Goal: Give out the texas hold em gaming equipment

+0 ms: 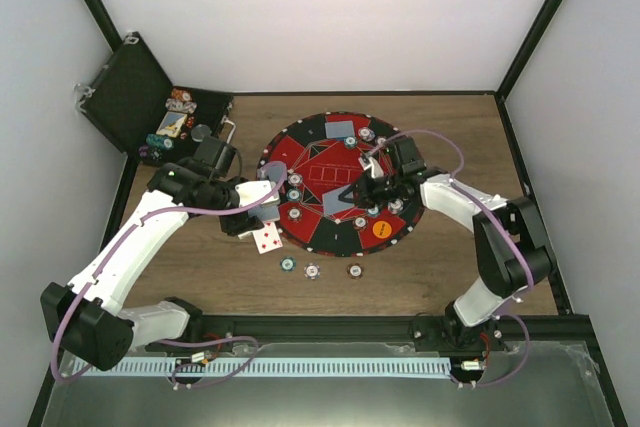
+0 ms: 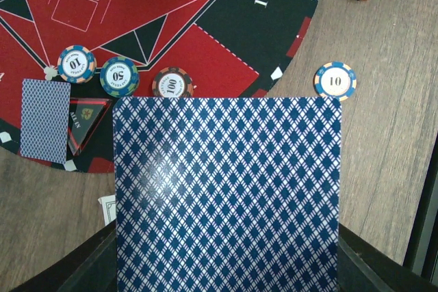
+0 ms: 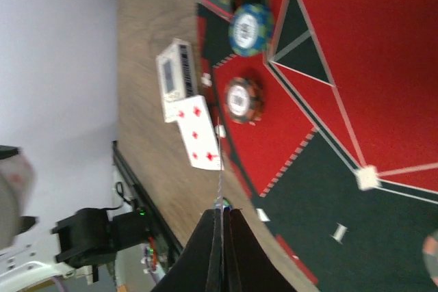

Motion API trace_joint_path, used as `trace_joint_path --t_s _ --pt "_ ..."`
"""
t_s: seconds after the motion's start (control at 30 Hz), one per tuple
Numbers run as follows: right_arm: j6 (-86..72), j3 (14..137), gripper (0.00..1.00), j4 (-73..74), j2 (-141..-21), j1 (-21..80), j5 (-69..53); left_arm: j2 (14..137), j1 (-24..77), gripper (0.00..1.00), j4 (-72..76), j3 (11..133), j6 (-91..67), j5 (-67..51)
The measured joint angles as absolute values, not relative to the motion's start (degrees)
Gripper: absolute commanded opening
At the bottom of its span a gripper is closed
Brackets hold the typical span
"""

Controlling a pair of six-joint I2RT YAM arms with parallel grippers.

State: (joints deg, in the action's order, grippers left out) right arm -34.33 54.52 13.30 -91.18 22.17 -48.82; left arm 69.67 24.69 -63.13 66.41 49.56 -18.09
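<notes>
Though a blue-backed card [image 2: 226,189] hides left end effector [image 1: 258,192], probably gripping it, right end effector [image 3: 220,218] pinching edge-on card [image 3: 220,193].

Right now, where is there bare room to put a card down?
Bare wood: far right corner beside the mat, and the near strip below three loose chips. Crowded: the mat's left edge, with cards and left claw.

Crowded mat, open bench on your right.
Left arm [image 1: 150,227] and right arm [image 1: 450,197] meet over the mat [image 1: 292,152], leaving little room between them. The open case [image 1: 135,97] blocks the far-left corner. Three chips [image 1: 312,271] and a face-up card [image 1: 268,237] dot the mat's near edge. The bench [image 1: 470,117] to the right lies bare.
</notes>
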Motion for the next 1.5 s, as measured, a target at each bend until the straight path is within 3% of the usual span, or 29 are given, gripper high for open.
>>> trace_joint_path --t_s 0.67,0.77,1.07,1.17,1.5 --pt "-28.69 53.45 0.01 19.38 -97.89 22.00 -34.26 69.49 24.69 0.04 -63.42 66.41 49.74 -18.28" --pt "-28.38 53.39 0.12 19.57 -97.86 21.98 -33.19 69.45 24.69 0.04 -63.57 66.41 49.76 -18.31" --pt "-27.83 53.58 0.58 23.07 -94.96 21.98 -27.75 69.45 24.69 0.04 -63.61 66.41 49.91 -18.28" --pt "-27.88 54.54 0.68 25.15 -93.27 21.98 -25.74 69.47 24.69 0.04 -63.61 66.41 49.93 -18.26" --pt "-28.53 59.79 0.81 28.71 -86.83 22.33 -23.40 69.54 24.69 0.04 -63.61 66.41 49.93 -18.26"
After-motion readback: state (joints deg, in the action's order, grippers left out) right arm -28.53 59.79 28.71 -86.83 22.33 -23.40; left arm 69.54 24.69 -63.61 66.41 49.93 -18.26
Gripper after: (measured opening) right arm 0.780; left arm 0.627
